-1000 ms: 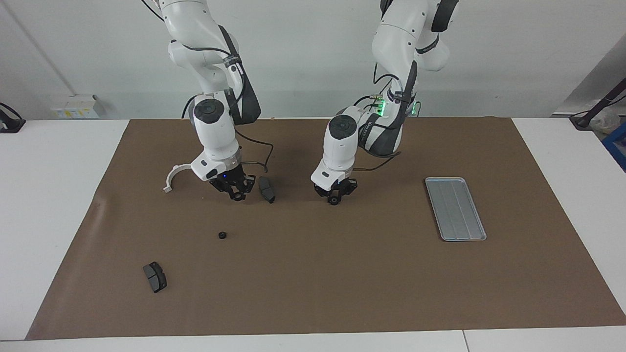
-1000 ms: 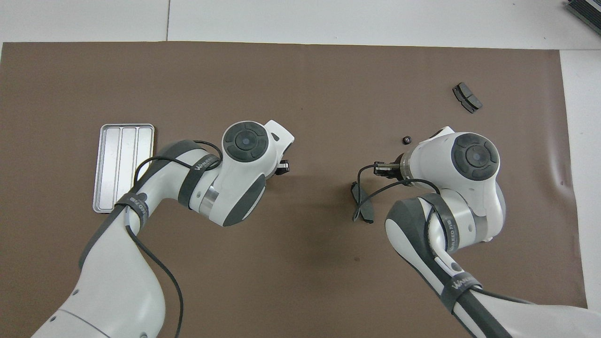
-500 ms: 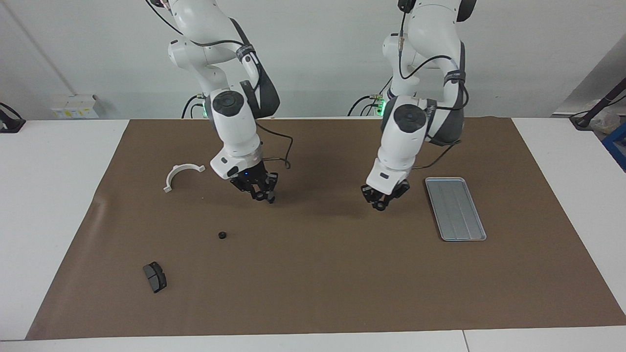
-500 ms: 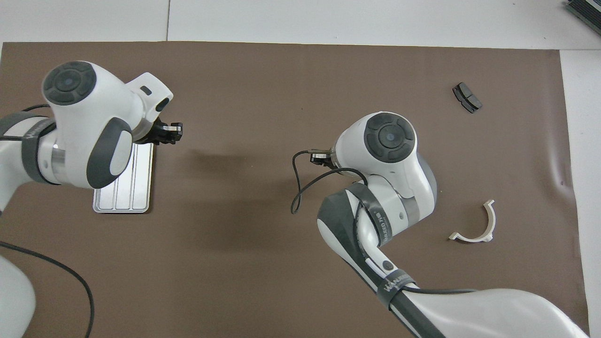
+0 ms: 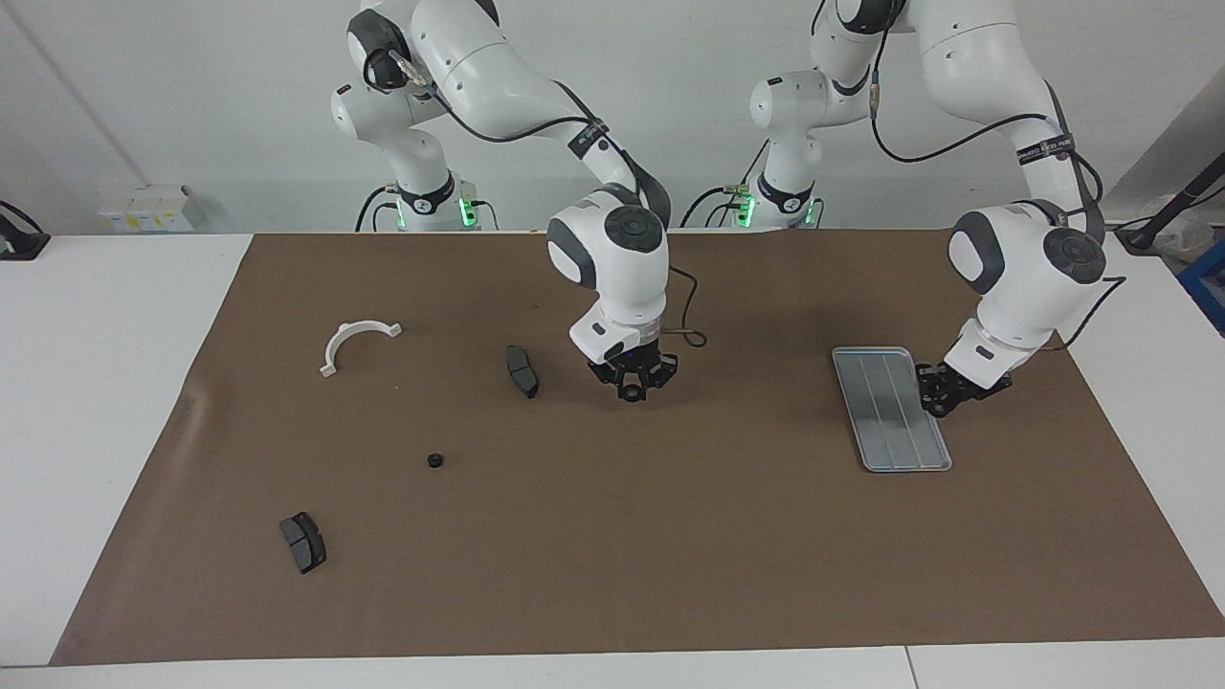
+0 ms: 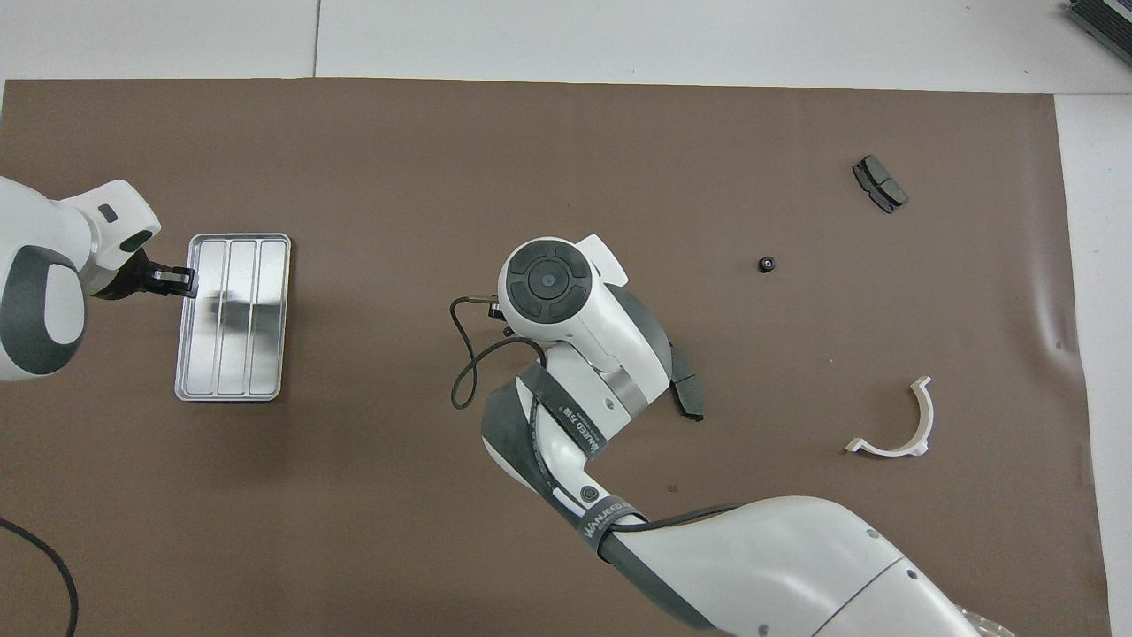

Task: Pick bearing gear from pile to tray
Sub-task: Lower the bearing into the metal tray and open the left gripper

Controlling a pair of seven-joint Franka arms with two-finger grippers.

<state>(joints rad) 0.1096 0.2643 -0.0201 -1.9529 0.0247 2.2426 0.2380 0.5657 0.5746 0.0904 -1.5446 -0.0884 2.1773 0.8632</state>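
Note:
The silver ribbed tray (image 5: 895, 421) lies toward the left arm's end of the mat and also shows in the overhead view (image 6: 232, 354). My left gripper (image 5: 943, 397) hangs low over the tray's long rim on that end; the overhead view shows the left gripper (image 6: 174, 281) there too. My right gripper (image 5: 632, 388) is low over the mat's middle, beside a dark brake pad (image 5: 522, 371). The pile is scattered: a white half-ring bracket (image 5: 354, 340), a tiny black ring (image 5: 435, 460) and a second brake pad (image 5: 303, 542).
In the overhead view my right wrist (image 6: 548, 283) hides its own gripper and part of the near brake pad (image 6: 690, 398). The bracket (image 6: 898, 425), ring (image 6: 767, 264) and other pad (image 6: 879, 183) lie toward the right arm's end. A brown mat (image 5: 670, 536) covers the table.
My left gripper has swung from the mat's middle across to the tray's rim. My right gripper has moved from near the tiny black ring, past the brake pad, to the mat's middle.

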